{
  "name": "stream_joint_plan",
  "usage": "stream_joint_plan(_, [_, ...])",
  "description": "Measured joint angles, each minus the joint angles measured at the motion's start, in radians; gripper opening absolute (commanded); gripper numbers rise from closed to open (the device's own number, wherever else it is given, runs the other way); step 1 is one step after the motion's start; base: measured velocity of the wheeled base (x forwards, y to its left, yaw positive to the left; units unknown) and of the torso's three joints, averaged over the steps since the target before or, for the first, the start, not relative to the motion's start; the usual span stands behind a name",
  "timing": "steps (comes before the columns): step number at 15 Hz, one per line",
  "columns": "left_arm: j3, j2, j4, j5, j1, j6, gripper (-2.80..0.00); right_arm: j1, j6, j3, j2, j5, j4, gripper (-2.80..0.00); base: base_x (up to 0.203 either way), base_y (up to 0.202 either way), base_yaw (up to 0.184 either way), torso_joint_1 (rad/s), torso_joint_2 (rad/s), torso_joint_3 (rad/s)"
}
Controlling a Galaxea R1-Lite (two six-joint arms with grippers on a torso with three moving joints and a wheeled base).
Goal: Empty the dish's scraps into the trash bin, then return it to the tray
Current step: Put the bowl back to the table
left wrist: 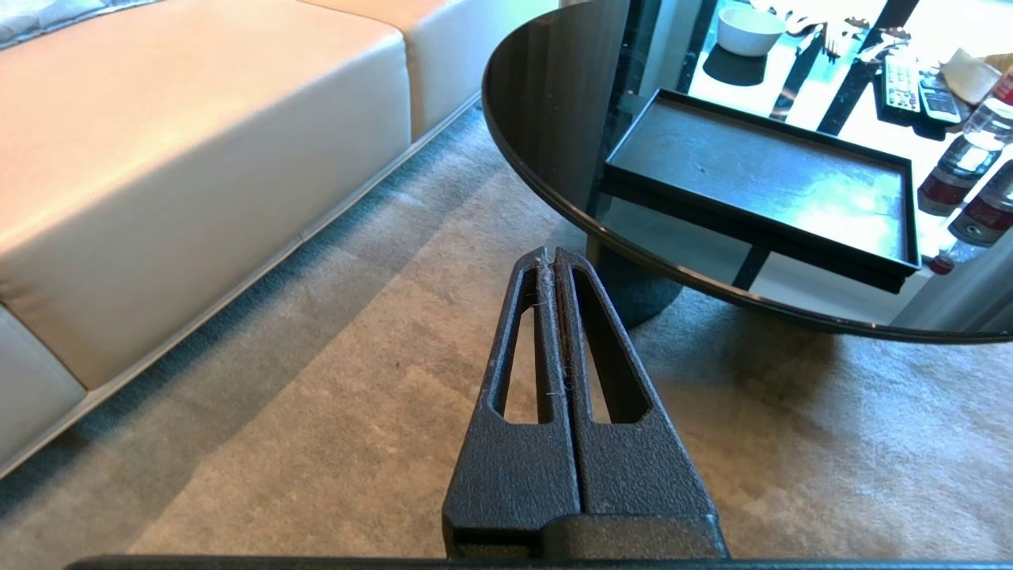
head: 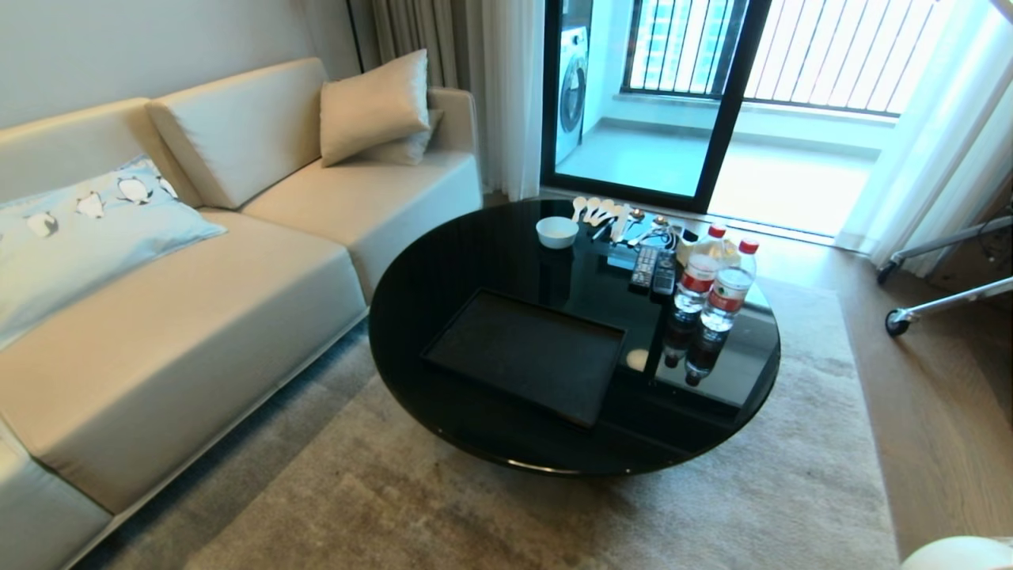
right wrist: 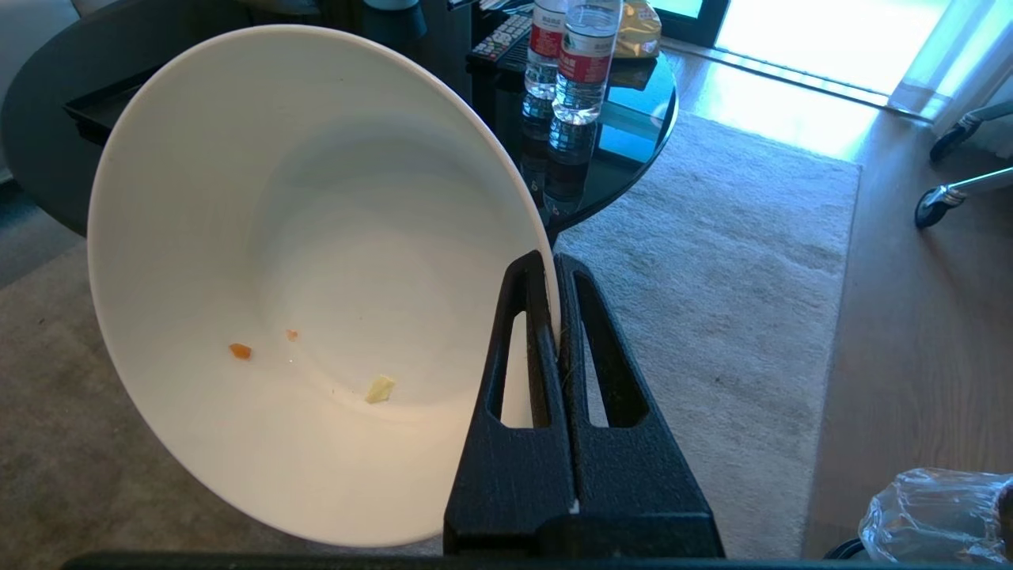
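In the right wrist view the dish [right wrist: 301, 269], a deep plain white bowl, hangs tipped on its side above the carpet. My right gripper [right wrist: 552, 265] is shut on its rim. Only a few scraps cling inside: a small orange bit [right wrist: 240, 351] and a pale yellow bit [right wrist: 380, 389]. The trash bin's crinkled clear bag [right wrist: 934, 514] shows on the floor beside that gripper. The black tray [head: 526, 352] lies bare on the round table, also visible as the tray [left wrist: 760, 174]. My left gripper [left wrist: 549, 257] hangs shut and empty over the carpet near the table's edge.
The round black glass table [head: 475, 261] also carries a smaller white bowl [head: 556, 231], spoons [head: 601, 210], two remotes [head: 654, 269] and two water bottles [head: 716, 277]. A beige sofa [head: 198, 277] runs along the left. Wheeled stand legs [head: 942, 301] sit at the right.
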Motion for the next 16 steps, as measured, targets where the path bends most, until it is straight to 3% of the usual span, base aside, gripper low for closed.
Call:
stream_joint_plan(12, [0.0, 0.0, 0.0, 0.0, 0.0, 0.0, -2.8, 0.0, 0.0, 0.0, 0.0, 0.0, 0.0, -2.8, 0.183, 0.0, 0.0, 0.003, 0.0, 0.003])
stream_joint_plan(16, [0.0, 0.0, 0.0, 0.0, 0.0, 0.0, -2.8, 0.0, 0.0, 0.0, 0.0, 0.0, 0.0, -2.8, 0.058, 0.0, 0.001, 0.004, 0.0, 0.001])
